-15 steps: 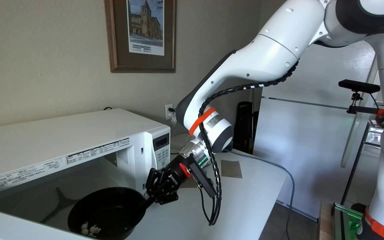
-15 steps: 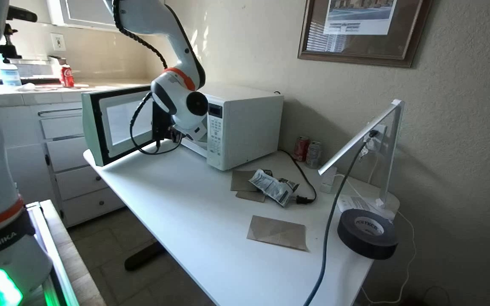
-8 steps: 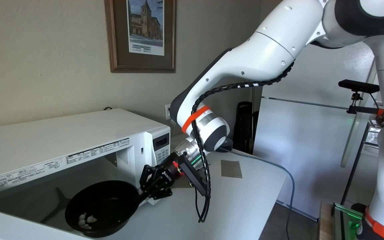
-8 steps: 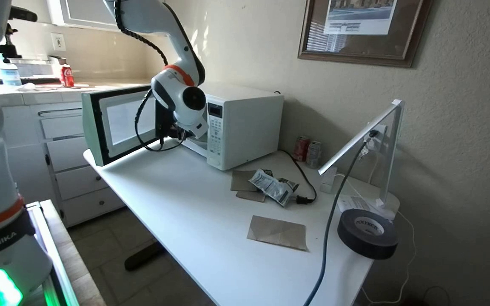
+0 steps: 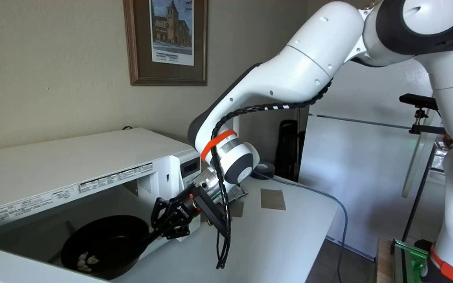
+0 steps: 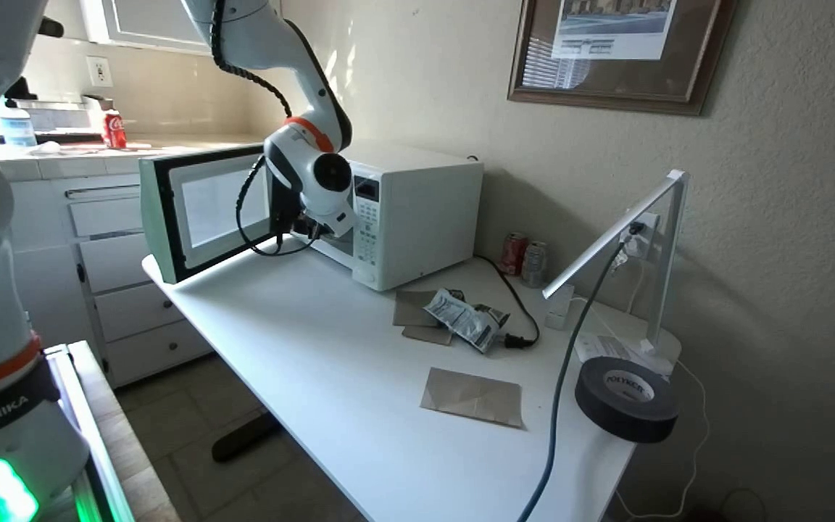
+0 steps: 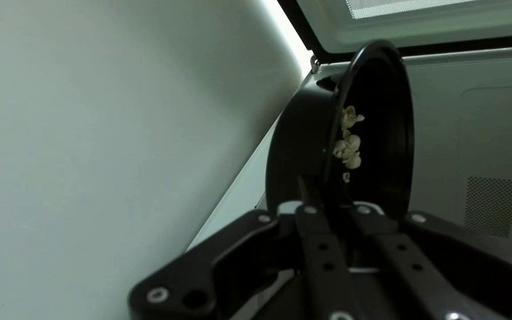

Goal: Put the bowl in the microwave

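The bowl is at the mouth of the microwave, which stands along the tabletop's wall-side edge; the gripper grasps the bowl's handle. Door open, grip made; I'd say setting it inside and letting go remain.

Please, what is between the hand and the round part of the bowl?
Only the handle of the bowl, gripped by the hand, as an exterior view shows.

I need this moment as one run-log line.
pincer: shut on handle; bowl: at microwave opening, popcorn-like pieces inside; door: open; release: not yet
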{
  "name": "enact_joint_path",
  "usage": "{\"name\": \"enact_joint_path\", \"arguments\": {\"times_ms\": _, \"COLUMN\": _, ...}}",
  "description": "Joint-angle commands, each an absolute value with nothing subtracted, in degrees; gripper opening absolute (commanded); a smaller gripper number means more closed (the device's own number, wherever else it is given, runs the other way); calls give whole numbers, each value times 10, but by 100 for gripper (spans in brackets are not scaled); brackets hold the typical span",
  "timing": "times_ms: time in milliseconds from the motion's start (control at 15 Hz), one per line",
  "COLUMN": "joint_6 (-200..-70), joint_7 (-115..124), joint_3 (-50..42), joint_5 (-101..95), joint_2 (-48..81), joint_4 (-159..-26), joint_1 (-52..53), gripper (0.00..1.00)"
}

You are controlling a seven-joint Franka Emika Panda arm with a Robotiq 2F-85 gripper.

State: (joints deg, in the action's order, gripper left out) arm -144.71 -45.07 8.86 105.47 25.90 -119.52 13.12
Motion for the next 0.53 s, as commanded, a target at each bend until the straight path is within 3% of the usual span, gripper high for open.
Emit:
{"name": "enact_joint_path", "arguments": {"times_ms": 0, "joint_6": -1465, "joint_7": -434, "joint_3": 75, "joint_5": 1075, "joint_2": 302, "joint_4": -1147, "joint_1": 151, "gripper": 2}}
{"name": "enact_joint_path", "arguments": {"times_ms": 467, "joint_6": -1487, "joint_7": -403, "joint_3": 67, "joint_5": 1076, "joint_2": 335, "joint_4": -1094, "joint_1": 163, "gripper": 2}}
